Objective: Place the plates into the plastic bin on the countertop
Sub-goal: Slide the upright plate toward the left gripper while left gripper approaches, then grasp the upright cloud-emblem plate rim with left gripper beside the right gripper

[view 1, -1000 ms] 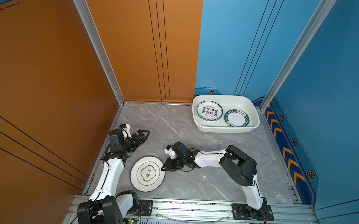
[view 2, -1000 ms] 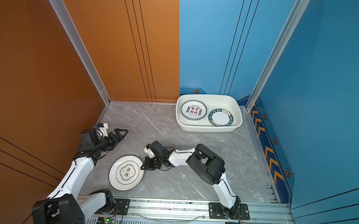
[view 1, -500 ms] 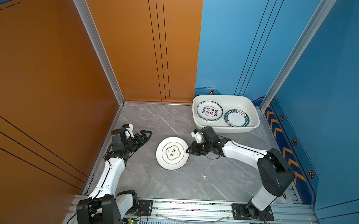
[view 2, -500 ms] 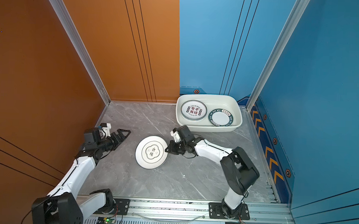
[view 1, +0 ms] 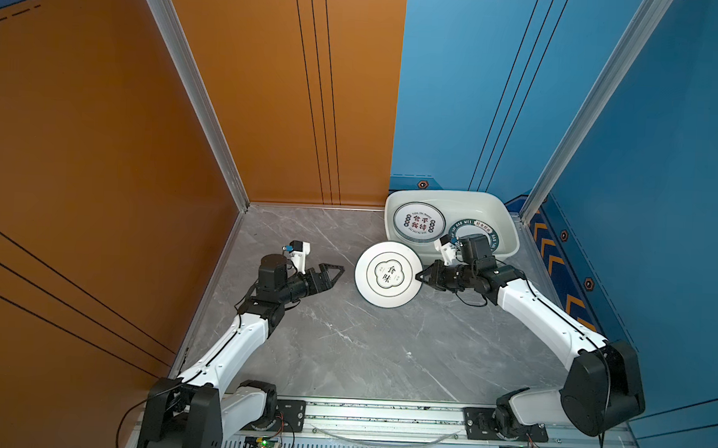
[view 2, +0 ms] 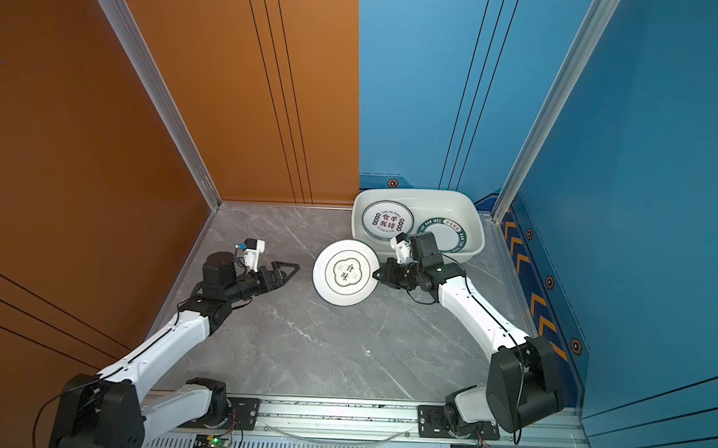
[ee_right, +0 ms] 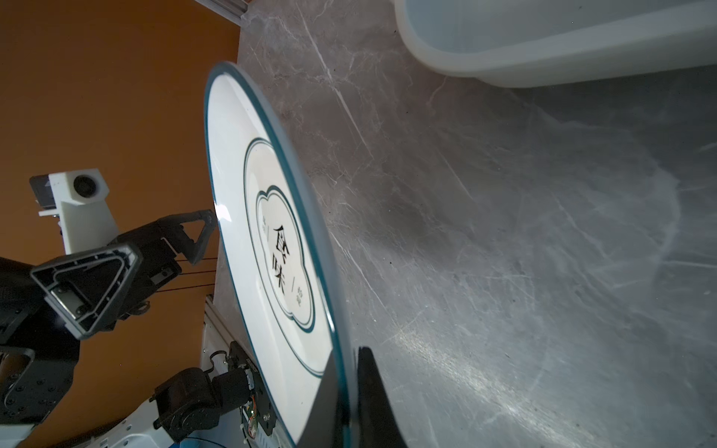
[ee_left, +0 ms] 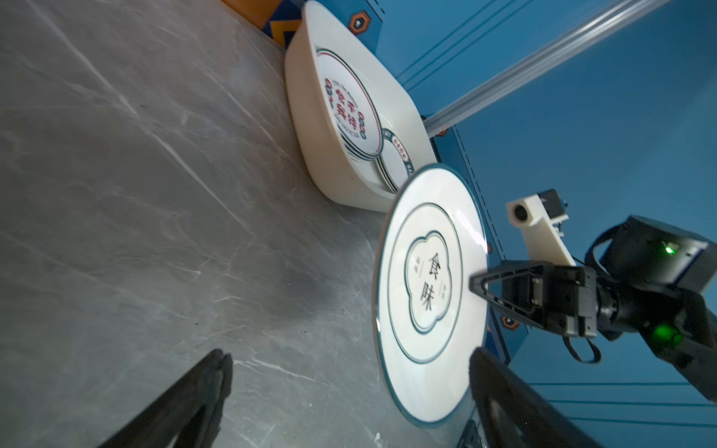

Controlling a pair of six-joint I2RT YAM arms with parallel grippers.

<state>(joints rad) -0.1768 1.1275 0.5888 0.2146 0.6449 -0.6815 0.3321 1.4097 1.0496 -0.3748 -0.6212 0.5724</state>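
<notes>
Right wrist view: the right claw [ee_right: 346,374] is clenched on the near rim of a white plate [ee_right: 267,240] with a teal edge and black lettering. One finger lies on each side of the rim, so the whole dish hangs out from a single narrow pinch. The plate rides clear of the grey tabletop [view 1: 343,357], tilted, with its shadow [ee_right: 411,219] on the marble beneath. In both top views it sits just beside the near left corner of the plastic bin [view 1: 454,199], not yet over it. Inside the bin lie a lettered stack [view 1: 419,222] and, beside it, a teal-banded plate [view 1: 480,227]. The left claw [view 1: 333,279] is spread wide and empty, near the plate's far edge without touching it. The risks, as I judge them, are three. The glossy rim could pivot or slide out of so small a grip during the swing. The leading edge could catch the bin's flared rim if carried too low. A release from too high could chip the plates already inside.
</notes>
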